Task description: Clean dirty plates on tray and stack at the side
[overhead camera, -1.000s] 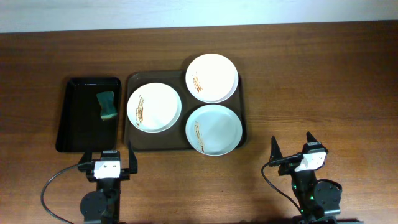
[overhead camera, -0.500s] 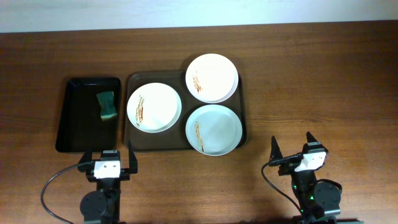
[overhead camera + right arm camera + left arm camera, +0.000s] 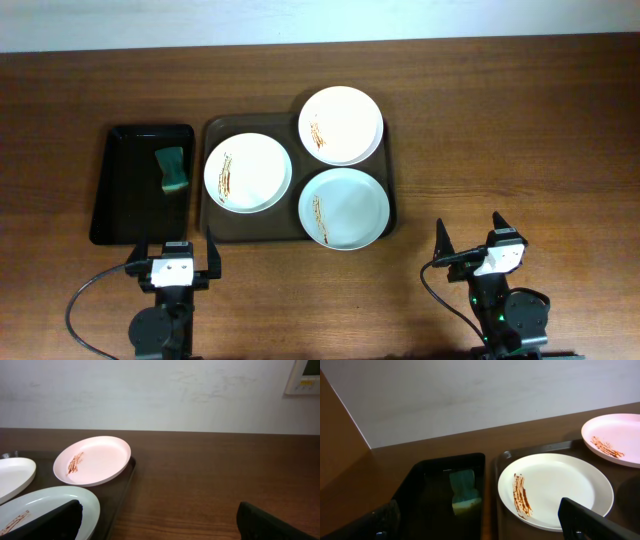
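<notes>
The brown tray (image 3: 215, 232) holds three dirty plates with brown streaks: a white one at the left (image 3: 248, 172), a pale pink one at the back right (image 3: 341, 124), and a pale bluish-white one at the front right (image 3: 344, 207). My left gripper (image 3: 173, 252) is open and empty at the table's front, just short of the tray's front left corner. My right gripper (image 3: 470, 237) is open and empty at the front right, to the right of the tray. The left wrist view shows the left white plate (image 3: 555, 487). The right wrist view shows the back plate (image 3: 95, 460) and the bluish plate (image 3: 40, 507).
A smaller black tray (image 3: 125, 215) lies left of the brown tray and holds a green sponge (image 3: 172, 168), which also shows in the left wrist view (image 3: 464, 490). Bare wooden table (image 3: 500, 130) lies right of the tray. A pale wall runs along the back.
</notes>
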Tool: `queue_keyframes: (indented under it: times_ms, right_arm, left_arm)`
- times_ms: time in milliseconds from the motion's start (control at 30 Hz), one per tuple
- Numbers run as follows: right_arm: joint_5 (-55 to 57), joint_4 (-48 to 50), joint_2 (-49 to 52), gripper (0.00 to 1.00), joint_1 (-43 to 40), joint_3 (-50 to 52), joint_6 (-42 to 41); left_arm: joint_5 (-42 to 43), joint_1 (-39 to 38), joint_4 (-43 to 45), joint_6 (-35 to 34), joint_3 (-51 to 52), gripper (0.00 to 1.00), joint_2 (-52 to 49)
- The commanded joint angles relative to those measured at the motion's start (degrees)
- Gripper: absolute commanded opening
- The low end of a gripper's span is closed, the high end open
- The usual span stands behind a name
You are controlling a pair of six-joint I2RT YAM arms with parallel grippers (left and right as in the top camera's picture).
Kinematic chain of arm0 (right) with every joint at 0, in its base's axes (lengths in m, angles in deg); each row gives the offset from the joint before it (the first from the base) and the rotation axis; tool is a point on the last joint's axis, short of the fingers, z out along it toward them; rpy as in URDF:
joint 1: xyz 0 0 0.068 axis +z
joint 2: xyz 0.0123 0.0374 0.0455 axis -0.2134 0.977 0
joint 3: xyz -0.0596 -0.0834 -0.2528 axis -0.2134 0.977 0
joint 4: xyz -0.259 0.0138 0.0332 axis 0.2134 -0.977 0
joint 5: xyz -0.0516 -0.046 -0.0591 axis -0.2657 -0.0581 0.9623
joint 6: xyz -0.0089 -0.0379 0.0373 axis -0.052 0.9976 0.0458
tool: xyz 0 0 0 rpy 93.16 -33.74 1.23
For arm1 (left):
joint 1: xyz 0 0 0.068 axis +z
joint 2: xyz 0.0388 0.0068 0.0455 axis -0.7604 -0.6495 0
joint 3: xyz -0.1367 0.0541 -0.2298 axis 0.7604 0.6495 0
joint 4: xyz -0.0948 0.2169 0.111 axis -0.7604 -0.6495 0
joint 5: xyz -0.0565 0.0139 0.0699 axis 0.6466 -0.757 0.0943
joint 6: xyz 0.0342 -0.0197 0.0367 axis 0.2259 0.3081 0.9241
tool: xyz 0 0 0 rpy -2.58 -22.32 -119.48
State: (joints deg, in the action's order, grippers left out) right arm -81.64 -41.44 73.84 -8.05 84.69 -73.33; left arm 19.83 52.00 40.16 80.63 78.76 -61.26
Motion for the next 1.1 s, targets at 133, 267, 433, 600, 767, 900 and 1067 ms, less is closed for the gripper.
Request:
queue_keyframes:
  times_ms: [133,267,433,600,767,900,1067]
  right_arm:
    - [0.5,-0.2,-0.4,0.98,-0.3,0.4,-0.2]
    - [0.5,-0.2,-0.4,0.98,-0.3,0.4,-0.2]
    - [0.5,-0.2,-0.4,0.98,-0.3,0.4,-0.2]
    - [0.5,-0.2,-0.4,0.98,-0.3,0.4,-0.2]
    - [0.5,-0.2,-0.4,0.98,-0.3,0.4,-0.2]
    - [0.5,-0.2,-0.4,0.98,-0.3,0.4,-0.2]
    - [0.5,-0.2,-0.4,0.98,-0.3,0.4,-0.2]
  left_arm:
    - [-0.8,0.3,0.0,0.9,0.3,0.99,0.4]
    - [-0.8,0.3,0.0,0.9,0.3,0.99,0.4]
    - [-0.8,0.3,0.0,0.9,0.3,0.99,0.4]
    - [-0.8,0.3,0.0,0.9,0.3,0.99,0.4]
    - [-1.6,0.3,0.0,0.9,0.3,0.99,0.4]
    - [-1.7,0.3,0.0,0.9,0.3,0.99,0.4]
    - [-1.7,0.3,0.0,0.9,0.3,0.99,0.4]
